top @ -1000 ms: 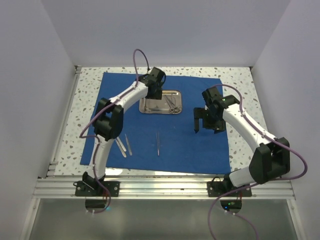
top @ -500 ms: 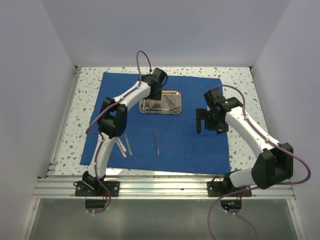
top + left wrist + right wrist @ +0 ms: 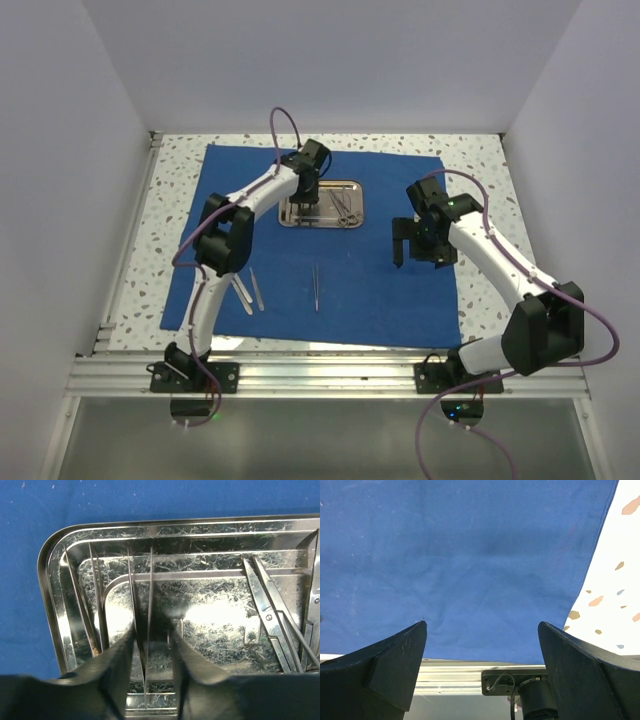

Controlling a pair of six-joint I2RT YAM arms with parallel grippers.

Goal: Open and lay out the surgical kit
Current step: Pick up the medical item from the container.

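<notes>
Over the last second the left pincer [image 3: 151, 630] has dropped into the tray [image 3: 55, 560], upper centre of the blue cloth [image 3: 380, 290]. It is slightly parted astride the tweezers [image 3: 149, 590], probably the next piece out. The right pincer [image 3: 481, 623] hangs wide apart, centre right.

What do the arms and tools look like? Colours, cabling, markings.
The left arm and right arm both have white links with bulky black joint housings. A purple cable loops along each arm. The left tool and right tool have matte black, tapered fingers. No markings are legible.
</notes>
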